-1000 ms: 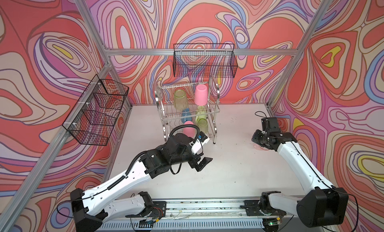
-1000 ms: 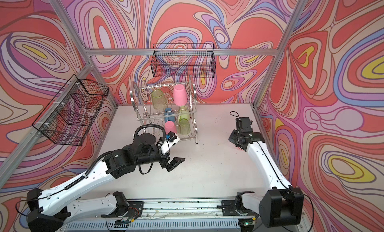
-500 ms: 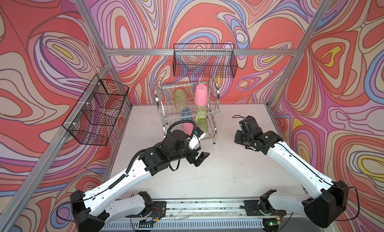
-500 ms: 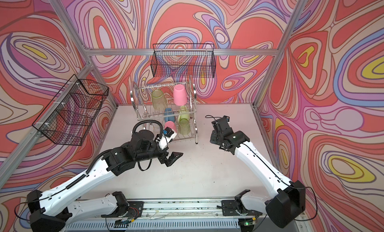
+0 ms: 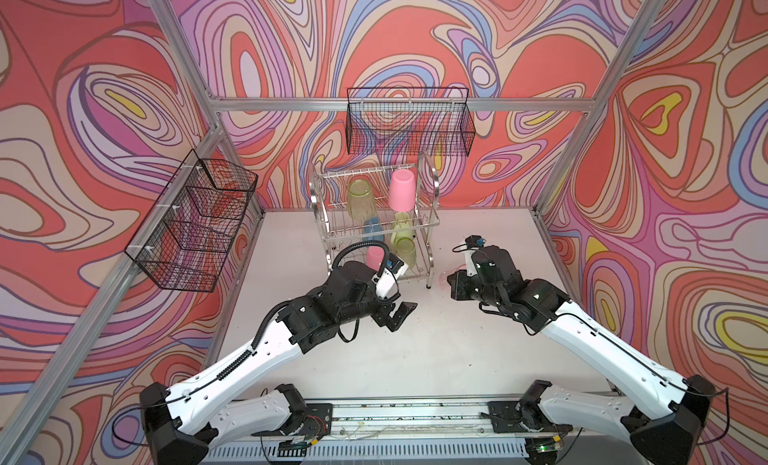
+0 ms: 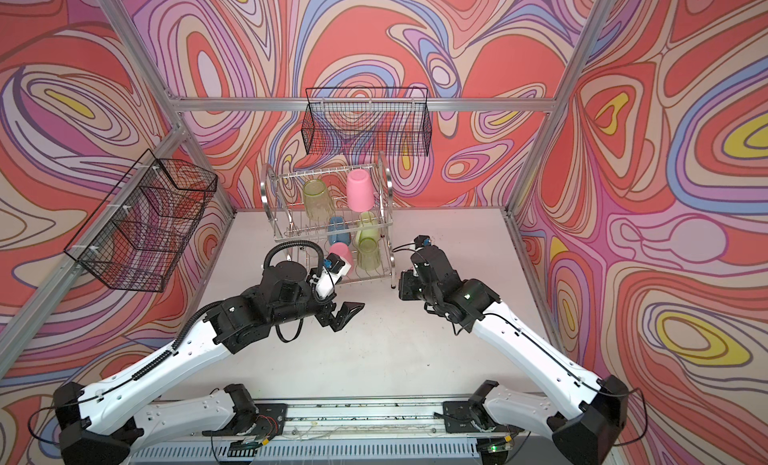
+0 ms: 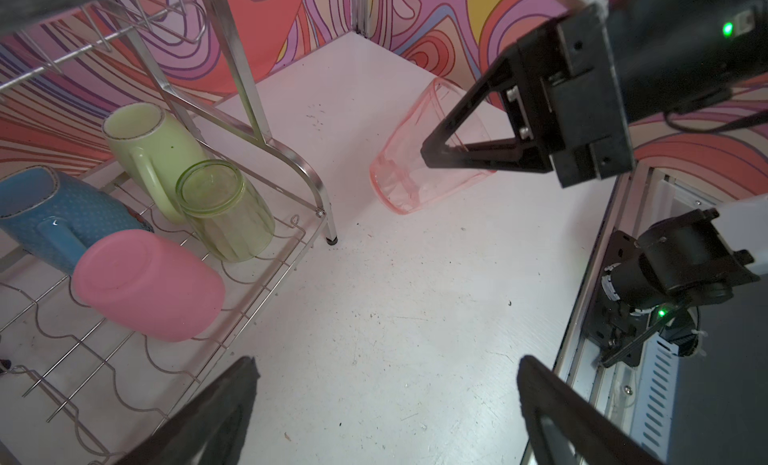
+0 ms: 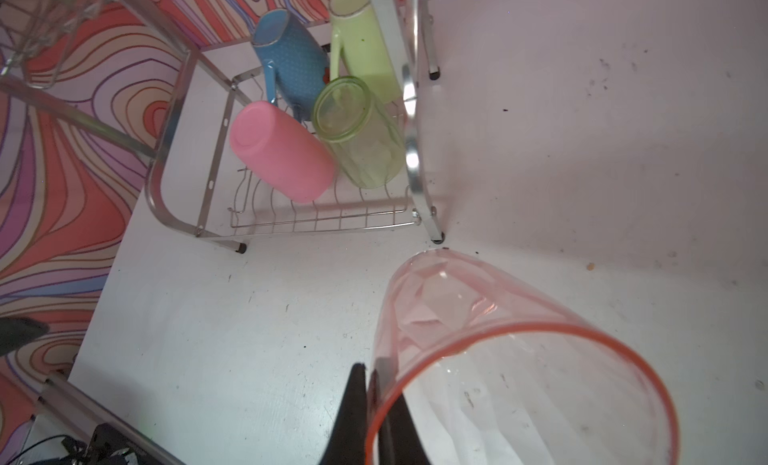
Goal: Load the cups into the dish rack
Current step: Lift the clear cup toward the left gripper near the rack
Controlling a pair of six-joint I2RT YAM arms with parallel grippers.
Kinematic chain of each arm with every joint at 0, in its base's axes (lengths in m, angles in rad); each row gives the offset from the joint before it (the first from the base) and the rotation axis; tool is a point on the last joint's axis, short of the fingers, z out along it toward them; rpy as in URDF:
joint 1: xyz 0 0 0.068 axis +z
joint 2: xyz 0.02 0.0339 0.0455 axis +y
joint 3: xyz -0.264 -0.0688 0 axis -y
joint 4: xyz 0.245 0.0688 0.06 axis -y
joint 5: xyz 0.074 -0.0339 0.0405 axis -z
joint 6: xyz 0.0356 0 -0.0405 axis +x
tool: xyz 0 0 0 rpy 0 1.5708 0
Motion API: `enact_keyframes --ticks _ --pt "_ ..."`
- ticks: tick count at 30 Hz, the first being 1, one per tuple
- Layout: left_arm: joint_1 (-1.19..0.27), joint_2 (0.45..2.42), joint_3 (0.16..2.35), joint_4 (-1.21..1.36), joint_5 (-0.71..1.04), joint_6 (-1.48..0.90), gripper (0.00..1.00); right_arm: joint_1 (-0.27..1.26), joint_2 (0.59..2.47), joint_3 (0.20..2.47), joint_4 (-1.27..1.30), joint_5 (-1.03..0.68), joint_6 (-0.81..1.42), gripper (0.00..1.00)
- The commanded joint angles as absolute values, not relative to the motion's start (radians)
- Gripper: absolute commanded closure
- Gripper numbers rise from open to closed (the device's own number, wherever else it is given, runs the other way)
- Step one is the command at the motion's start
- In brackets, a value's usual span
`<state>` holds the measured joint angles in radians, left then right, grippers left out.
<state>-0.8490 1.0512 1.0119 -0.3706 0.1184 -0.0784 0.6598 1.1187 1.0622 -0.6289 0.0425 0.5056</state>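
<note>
The dish rack [image 5: 433,222] [image 6: 387,225] stands at the back of the table. Its top tier holds a clear green cup [image 5: 361,199] and a pink tumbler [image 5: 402,189]. The lower tier carries a blue mug [image 7: 54,217], a pale-green mug [image 7: 149,147], a clear green cup [image 7: 224,211] and a pink tumbler [image 7: 145,284]. My right gripper [image 8: 365,371] [image 5: 451,282] is shut on the rim wall of a clear pinkish cup [image 8: 498,359] [image 7: 407,167], tilted just right of the rack's front leg. My left gripper [image 7: 386,363] [image 5: 399,315] is open and holds nothing, in front of the rack.
A black wire basket [image 5: 409,122] hangs on the back wall above the rack, and another [image 5: 195,221] on the left wall. The arms' base rail [image 5: 395,413] runs along the table's front edge. Aluminium frame posts stand at the back corners.
My right arm has carried the clear pinkish cup leftward from the right wall to beside the rack. The left gripper has moved slightly toward the rack and stays open.
</note>
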Motion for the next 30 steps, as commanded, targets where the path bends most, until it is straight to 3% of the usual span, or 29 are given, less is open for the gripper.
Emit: enact_keyframes --ticks 1,20,30 --pt "-0.844 1.023 0.986 -0.317 0.083 -0.147 0.00 0.672 1.097 1.016 -0.499 -0.083 0.417 1.00" --pt "-0.844 0.855 0.853 -0.521 -0.189 -0.959 0.03 0.673 1.028 0.678 0.123 -0.392 0.339 1.00" --pt "-0.845 0.848 0.791 -0.470 -0.206 -1.329 0.02 0.673 1.068 0.621 0.355 -0.459 0.364 1.00"
